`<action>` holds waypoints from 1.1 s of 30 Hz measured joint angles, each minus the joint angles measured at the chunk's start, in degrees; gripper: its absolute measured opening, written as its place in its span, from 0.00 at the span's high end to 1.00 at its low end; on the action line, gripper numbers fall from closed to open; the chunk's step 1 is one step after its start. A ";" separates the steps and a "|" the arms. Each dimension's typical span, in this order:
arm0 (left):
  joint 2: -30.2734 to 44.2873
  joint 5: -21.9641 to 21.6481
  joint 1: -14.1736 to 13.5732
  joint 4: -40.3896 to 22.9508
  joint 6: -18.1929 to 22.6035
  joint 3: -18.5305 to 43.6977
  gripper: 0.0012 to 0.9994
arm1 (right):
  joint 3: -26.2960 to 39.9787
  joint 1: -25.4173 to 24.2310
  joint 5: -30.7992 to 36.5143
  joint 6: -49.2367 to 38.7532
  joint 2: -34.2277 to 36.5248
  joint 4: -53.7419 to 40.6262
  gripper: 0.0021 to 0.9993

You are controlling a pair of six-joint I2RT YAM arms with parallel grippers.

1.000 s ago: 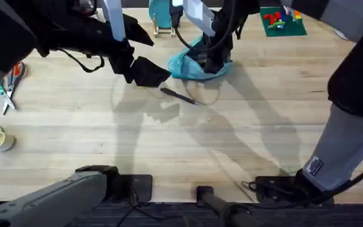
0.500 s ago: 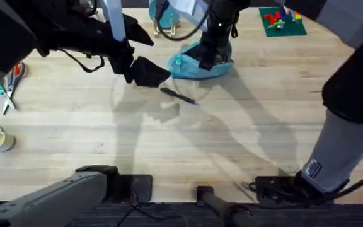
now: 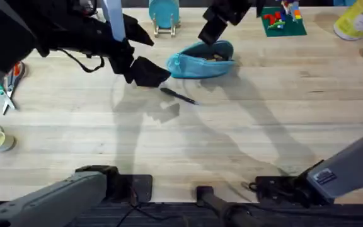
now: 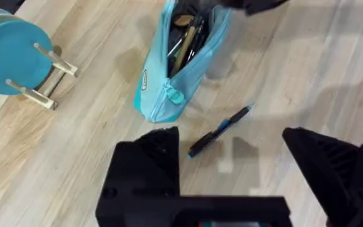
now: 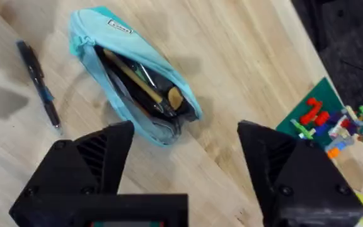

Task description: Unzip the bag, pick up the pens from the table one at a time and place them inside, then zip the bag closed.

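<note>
left gripper (image 3: 145, 71) hangs over the table (image 3: 244, 139), jaws spread wide and empty. last loose pen (image 3: 179, 95) lies flat just right of it and a bit nearer the bases, long axis diagonal, touching nothing; in the left wrist view it sits right between the fingers, so the left arm looks the nearer one for the grab. bag (image 3: 201, 61) is further right at the far side, unzipped, pens visible inside. right gripper (image 3: 213, 28) is raised above the bag, jaws released, holding nothing. light plank top, teal disc on a stand (image 3: 163, 14) behind, toy bricks on a green plate (image 3: 281, 20) far right.
</note>
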 joint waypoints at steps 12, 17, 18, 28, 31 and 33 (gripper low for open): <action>-0.02 0.00 0.00 -0.04 0.00 0.00 0.01 | -0.02 -1.15 -0.02 4.35 -7.90 -0.88 0.00; 0.00 0.00 0.00 -0.04 0.00 0.00 0.01 | -1.51 -2.80 0.00 5.56 -12.51 -0.88 0.00; 0.00 0.00 0.00 -0.07 0.00 0.00 0.01 | -1.88 -3.09 -0.02 5.71 -13.43 -0.88 0.00; 0.00 0.04 0.00 -3.46 0.00 0.00 0.01 | -5.65 -4.05 -0.02 5.99 -17.71 -0.86 0.01; 0.00 0.00 0.00 -3.69 0.00 0.00 0.01 | -6.08 -4.06 -0.36 6.01 -17.67 -0.88 0.00; -0.01 -0.03 0.00 -3.74 0.00 0.00 0.01 | -6.08 -4.06 -0.53 6.15 -17.67 -0.89 0.00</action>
